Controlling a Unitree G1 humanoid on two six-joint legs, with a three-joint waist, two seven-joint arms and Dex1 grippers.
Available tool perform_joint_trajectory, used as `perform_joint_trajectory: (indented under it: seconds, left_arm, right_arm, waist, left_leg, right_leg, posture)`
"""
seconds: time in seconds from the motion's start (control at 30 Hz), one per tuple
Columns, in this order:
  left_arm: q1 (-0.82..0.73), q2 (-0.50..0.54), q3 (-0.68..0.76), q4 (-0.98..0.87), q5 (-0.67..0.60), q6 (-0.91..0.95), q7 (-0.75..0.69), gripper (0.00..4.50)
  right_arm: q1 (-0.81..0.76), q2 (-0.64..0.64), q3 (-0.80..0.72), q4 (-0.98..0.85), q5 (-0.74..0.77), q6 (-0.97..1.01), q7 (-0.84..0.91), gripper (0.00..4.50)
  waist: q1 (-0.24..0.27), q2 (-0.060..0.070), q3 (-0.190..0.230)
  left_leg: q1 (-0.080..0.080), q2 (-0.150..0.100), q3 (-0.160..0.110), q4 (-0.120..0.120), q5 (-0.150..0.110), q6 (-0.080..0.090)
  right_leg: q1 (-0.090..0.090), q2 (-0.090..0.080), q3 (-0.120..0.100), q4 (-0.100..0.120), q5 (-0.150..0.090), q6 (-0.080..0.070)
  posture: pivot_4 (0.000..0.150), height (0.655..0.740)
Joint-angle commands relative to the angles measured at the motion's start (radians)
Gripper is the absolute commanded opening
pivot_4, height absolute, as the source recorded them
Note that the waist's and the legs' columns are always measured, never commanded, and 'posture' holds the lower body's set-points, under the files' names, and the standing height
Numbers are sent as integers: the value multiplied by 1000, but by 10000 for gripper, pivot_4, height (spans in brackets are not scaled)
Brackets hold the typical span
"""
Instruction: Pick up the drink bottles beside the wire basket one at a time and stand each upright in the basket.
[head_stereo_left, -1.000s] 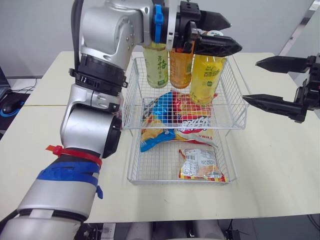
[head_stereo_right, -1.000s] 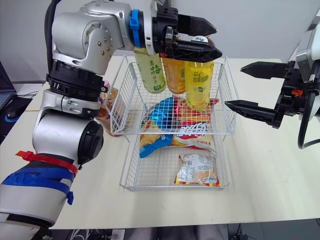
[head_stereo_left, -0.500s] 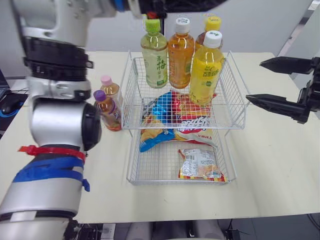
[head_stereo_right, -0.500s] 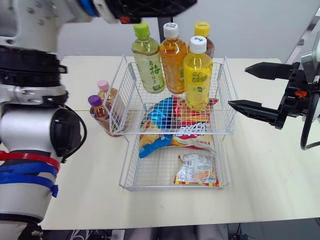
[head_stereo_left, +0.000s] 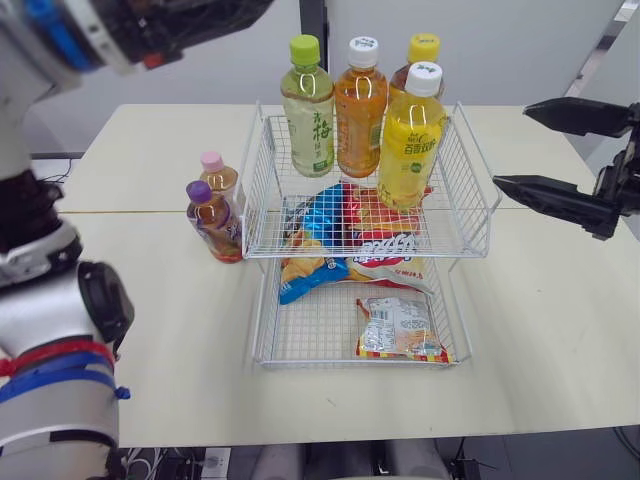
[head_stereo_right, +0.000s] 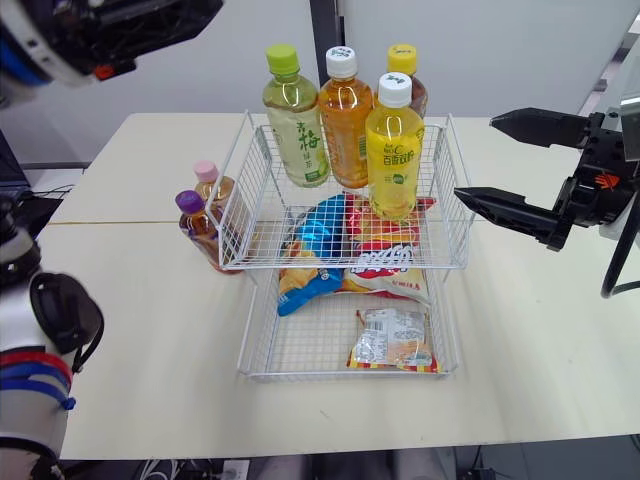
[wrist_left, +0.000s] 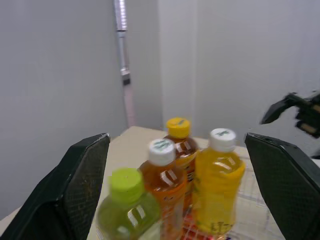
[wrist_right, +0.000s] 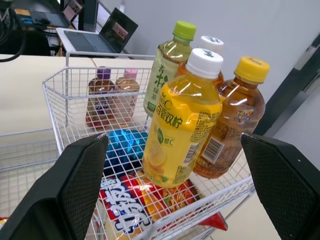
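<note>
- While the left claw (wrist_left: 176, 137) hangs raised off the basket's left side, fingers spread wide and empty, two small bottles stand on the tabletop (head_stereo_left: 150, 300): a purple-cap bottle (head_stereo_left: 213, 222) and a pink-cap bottle (head_stereo_left: 218, 178).
- Both are just beside the left wall of the wire basket (head_stereo_left: 365, 254), pink behind purple, about touching each other.
- Both are upright: long axis vertical, caps up.
- Right claw (head_stereo_right: 474, 155) is released too, holding nothing, off the basket's right side.
- Already standing in the top tier: green-cap bottle (head_stereo_left: 307, 105), orange bottle (head_stereo_left: 361, 105), yellow bottle (head_stereo_left: 412, 135), yellow-cap bottle (head_stereo_left: 422, 50) at the back.
- Step in hand, my read: left claw goes for the purple-cap one, which is nearest and unblocked.
- To do it well: come in level from the outer side and clamp mid-body below the cap. Don't nudge the pink one or the wire wall, then lift straight up over the rim.
- Snack bags (head_stereo_left: 350, 225) lie beneath the top tier's front floor, which is bare wire mesh. Set it down by the standing bottles and check it's vertical before letting go.
</note>
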Motion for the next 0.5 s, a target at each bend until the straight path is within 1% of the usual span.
perform_joint_trajectory:
  seconds: [0.03, 0.13, 0.2, 0.37, 0.4, 0.5]
  left_arm:
    - [108, 93, 130, -96, 5, -22, 80, 44719]
    - [251, 165, 247, -123, -11, -16, 98, 44719]
    - [347, 193, 324, -125, -26, -5, 104, 44719]
    - [638, 228, 403, -134, 35, -143, 49, 44719]
    - [683, 225, 412, -143, 36, -164, 44, 44719]
    - [774, 142, 433, -197, 21, -201, 114, 44719]
  right_arm:
    - [-8, -3, -20, -39, 33, -28, 19, 45000]
    - [-40, -4, 19, -39, 106, 6, 32, 45000]
    - [-66, 6, 53, -39, 135, 11, 31, 45000]
    - [-121, 53, 138, -39, 154, 4, 23, 45000]
    - [-132, 59, 149, -37, 154, 5, 20, 45000]
    - [-149, 69, 189, -48, 130, 3, 18, 45000]
  waist:
    - [-2, 0, 0]
    - [-4, 0, 0]
    - [-6, 0, 0]
    - [-2, 0, -1]
    - [1, 0, -1]
    - [15, 0, -1]
  left_leg:
    - [0, 0, 0, 0, 0, 0]
    - [0, 0, 0, 0, 0, 0]
    - [1, 0, 0, 0, 0, 0]
    - [1, 0, 0, 0, 0, 0]
    - [1, 0, 0, 0, 0, 0]
    - [1, 0, -1, 0, 0, 0]
  right_leg:
    - [0, 0, 0, 0, 0, 0]
    - [0, 0, 0, 0, 0, 0]
    - [1, 0, 0, 0, 0, 0]
    - [1, -1, -1, 0, 0, 0]
    - [1, -1, -1, 0, 0, 0]
    - [1, -1, -1, -1, 0, 0]
  posture:
    - [1500, 7400]
    - [1500, 7400]
    - [1500, 7400]
    - [1500, 7400]
    - [1500, 7400]
    - [1500, 7400]
